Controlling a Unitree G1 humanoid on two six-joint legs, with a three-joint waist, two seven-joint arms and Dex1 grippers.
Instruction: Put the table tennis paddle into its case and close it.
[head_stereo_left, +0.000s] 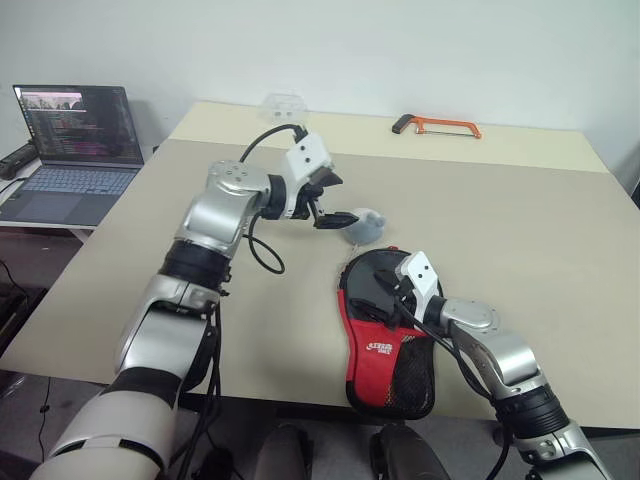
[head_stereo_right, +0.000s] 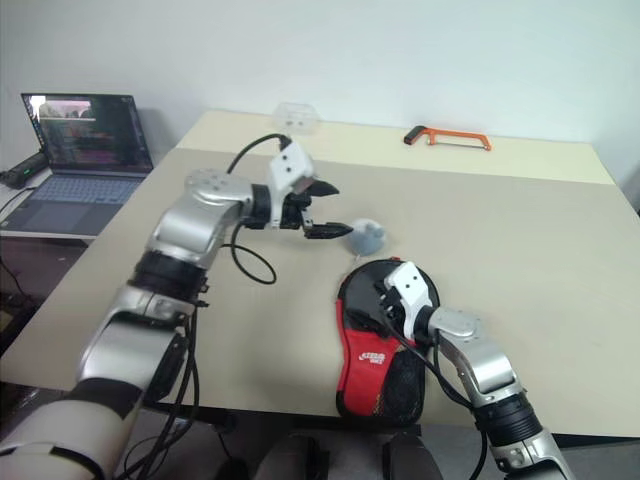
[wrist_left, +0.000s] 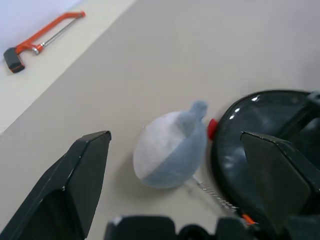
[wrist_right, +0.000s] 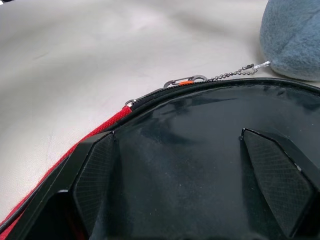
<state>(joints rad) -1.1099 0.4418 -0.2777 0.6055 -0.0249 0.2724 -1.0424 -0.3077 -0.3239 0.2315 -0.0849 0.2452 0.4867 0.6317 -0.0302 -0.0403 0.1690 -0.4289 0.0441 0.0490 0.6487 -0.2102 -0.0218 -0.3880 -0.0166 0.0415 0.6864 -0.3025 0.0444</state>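
Left eye view: the case (head_stereo_left: 385, 350) lies at the near edge of the table (head_stereo_left: 520, 230), its round end far and its red panel and mesh near. The case has its black face at the round end. Over that face the right gripper (head_stereo_left: 392, 290) hangs, fingers spread. The left gripper (head_stereo_left: 335, 205) is spread too, above the table just left of a small grey-blue plush (head_stereo_left: 366, 226), which joins the case zipper by a bead chain (wrist_right: 230, 74). An orange hacksaw (head_stereo_left: 437, 125) lies far right.
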